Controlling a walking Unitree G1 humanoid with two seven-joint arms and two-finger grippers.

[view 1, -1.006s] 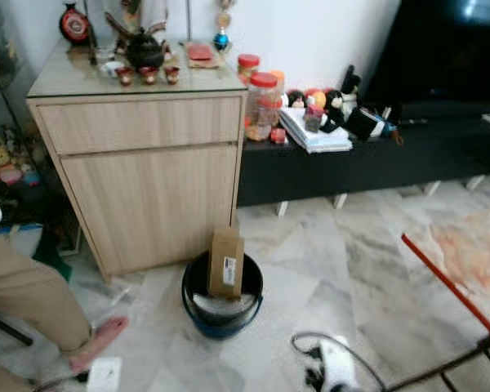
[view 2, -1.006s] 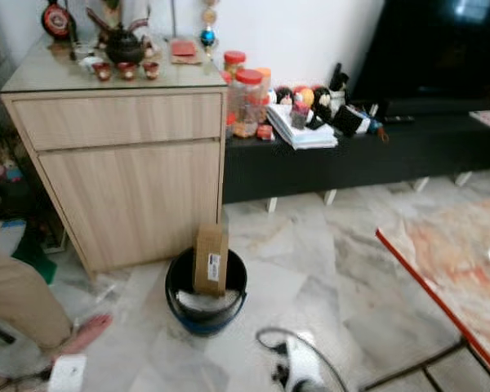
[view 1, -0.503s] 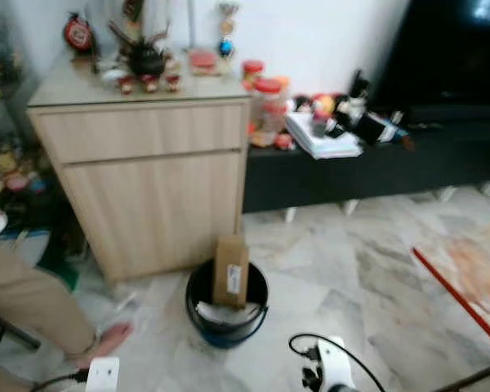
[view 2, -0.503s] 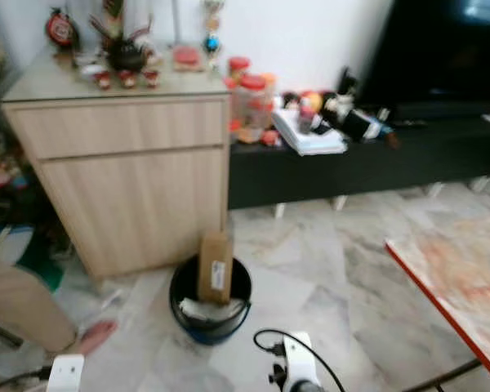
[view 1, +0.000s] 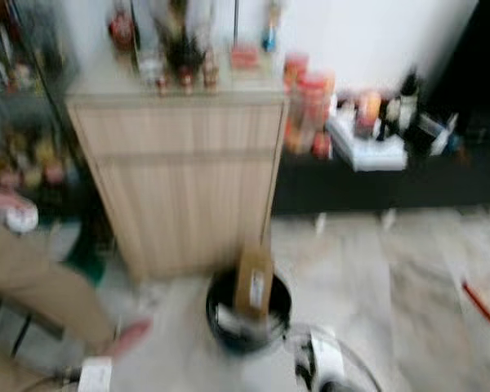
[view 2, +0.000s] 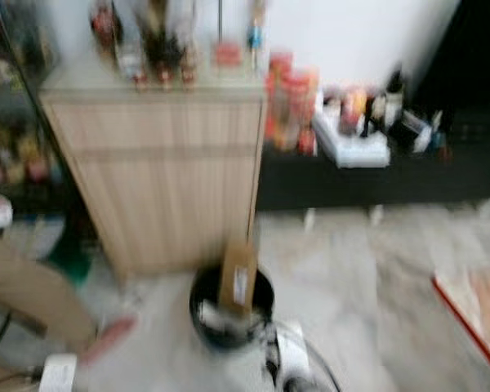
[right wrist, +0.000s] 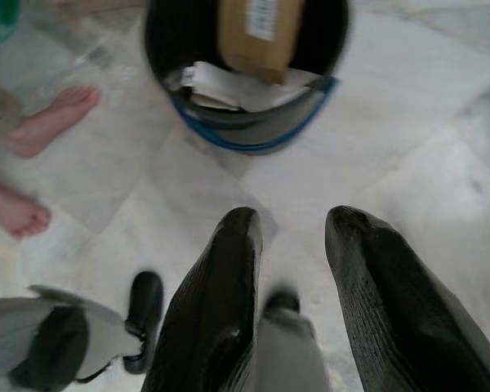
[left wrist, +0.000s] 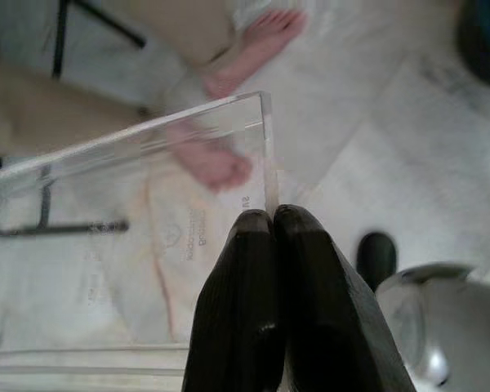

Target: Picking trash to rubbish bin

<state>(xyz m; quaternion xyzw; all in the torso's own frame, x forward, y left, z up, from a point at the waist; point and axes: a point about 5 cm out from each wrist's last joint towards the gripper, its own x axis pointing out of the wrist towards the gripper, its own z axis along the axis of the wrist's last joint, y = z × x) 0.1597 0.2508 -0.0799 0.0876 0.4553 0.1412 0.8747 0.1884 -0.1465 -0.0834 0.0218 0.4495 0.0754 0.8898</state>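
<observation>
A black bin (view 1: pixel 247 320) with a blue base stands on the marble floor in front of a wooden cabinet. A brown cardboard box (view 1: pixel 254 283) sticks up out of it, above crumpled white paper. In the right wrist view my right gripper (right wrist: pixel 296 224) hangs open just short of the bin (right wrist: pixel 249 131), with nothing between its fingers. My left gripper (left wrist: pixel 271 219) is shut on the edge of a clear plastic package (left wrist: pixel 147 204), held above the floor.
A person's tan trouser leg (view 1: pixel 41 286) and bare foot (view 1: pixel 129 336) are left of the bin. The wooden cabinet (view 1: pixel 180 180) stands behind it. A low black bench (view 1: pixel 392 184) with jars and books runs right. A red table edge (view 1: pixel 483 309) shows at the far right.
The camera has swung left and the picture has blurred, so the bin and cabinet sit further right and lower in the frame. The box in the bin has not moved.
</observation>
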